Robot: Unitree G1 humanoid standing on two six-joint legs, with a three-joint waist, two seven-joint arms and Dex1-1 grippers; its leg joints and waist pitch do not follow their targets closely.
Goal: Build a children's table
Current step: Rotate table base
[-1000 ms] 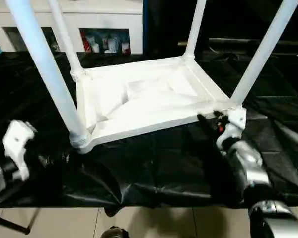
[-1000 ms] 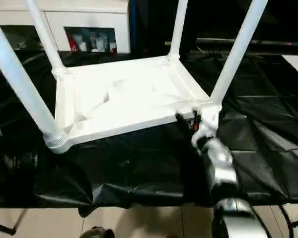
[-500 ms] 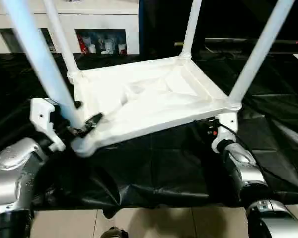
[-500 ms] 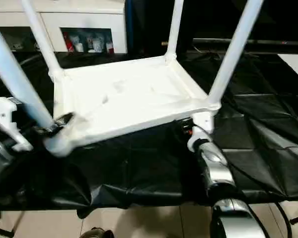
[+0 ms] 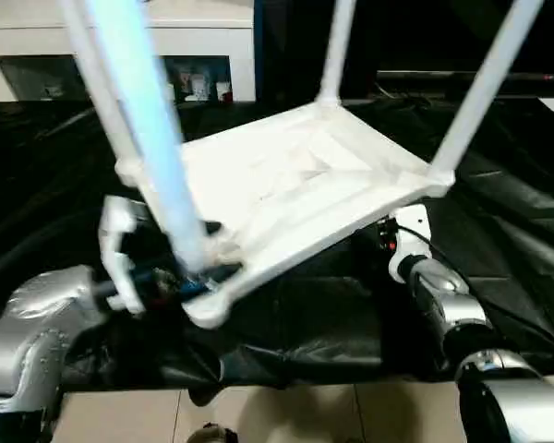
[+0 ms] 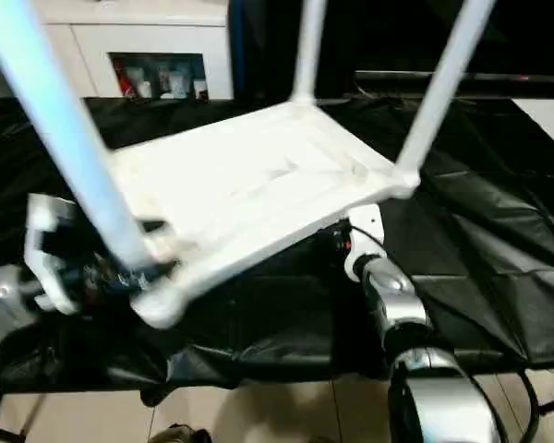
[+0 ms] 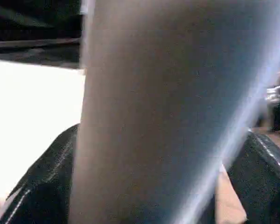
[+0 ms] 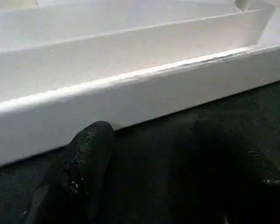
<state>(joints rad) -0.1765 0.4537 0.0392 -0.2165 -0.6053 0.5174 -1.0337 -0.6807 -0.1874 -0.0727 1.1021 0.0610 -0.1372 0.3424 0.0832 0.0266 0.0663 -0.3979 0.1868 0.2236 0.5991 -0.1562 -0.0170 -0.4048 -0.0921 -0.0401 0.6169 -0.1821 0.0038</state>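
Black cloth drapes our desk [image 5: 499,231], with white cabinets along the wall behind it. On the cloth sits the children's table [image 5: 295,185], upside down, its ribbed underside facing up and all four legs already seated in the corner sockets and pointing upward. It is tilted: the near left corner sits higher and the right side stays low, so we judge it is being lifted or tipped rather than resting flat.

Our left pincer [image 5: 180,277] is at that near left corner, just beside the base of the near left leg [image 5: 148,129], whose long axis rises steeply and leans a little to the left. In the left wrist view this leg [image 7: 163,112] stands between the two black fingers [image 7: 32,182], which are spread wide on either side of it; we cannot tell whether they press on it or merely straddle it.

Our right pincer [image 5: 383,242] sits under the near right edge of the tabletop, below the near right leg [image 5: 485,88]. Its fingers [image 8: 79,168] stand partly apart beneath the white rim [image 8: 130,93], close to it; whether they touch it we cannot tell.

Each arm is nearest its own near corner, so turning the table upright would rest on these two holds.
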